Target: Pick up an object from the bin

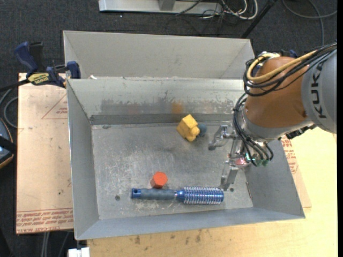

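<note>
1 blue hairbrush (179, 195): lies flat along the bin's near wall, bristled head to the right, just beside the lower finger of the gripper (224, 158). We log the claw as released, 2 fingers spread, nothing between them.
1 orange-red cap (158, 180): just beside the brush handle.
1 yellow block (187, 127): near the far wall, well apart from the brush.
1 grey metal bin (80, 159).

The arm (317, 92) is reaching in from the right, carrying an orange wrist cover (276, 103) with cables (256, 71) looping over its top. Below it the gripper (225, 157) is pointing downward and leftward, its two metal fingers (218, 137) standing spread well apart.
</note>
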Controlling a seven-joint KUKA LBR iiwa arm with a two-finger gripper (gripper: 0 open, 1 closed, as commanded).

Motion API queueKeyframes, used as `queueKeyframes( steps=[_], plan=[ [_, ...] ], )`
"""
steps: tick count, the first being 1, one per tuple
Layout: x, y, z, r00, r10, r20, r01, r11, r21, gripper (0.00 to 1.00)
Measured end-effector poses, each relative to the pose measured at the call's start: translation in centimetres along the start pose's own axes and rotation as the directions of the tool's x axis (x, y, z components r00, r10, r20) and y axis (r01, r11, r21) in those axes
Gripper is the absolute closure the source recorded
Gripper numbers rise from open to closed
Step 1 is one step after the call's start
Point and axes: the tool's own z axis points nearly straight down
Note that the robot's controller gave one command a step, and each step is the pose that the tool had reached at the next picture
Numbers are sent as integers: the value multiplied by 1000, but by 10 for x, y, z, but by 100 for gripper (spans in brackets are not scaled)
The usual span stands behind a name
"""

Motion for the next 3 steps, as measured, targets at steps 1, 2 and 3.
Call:
queueKeyframes(
  steps=[1, 2, 3],
  plan=[
    [47, 17, 103, 979, -205, 23, 205, 979, 5, 0],
    [45, 17, 102, 978, -206, 28, 206, 979, 6, 100],
    [40, 54, -67, 960, -281, 17, 281, 960, 5, 100]
  ],
)
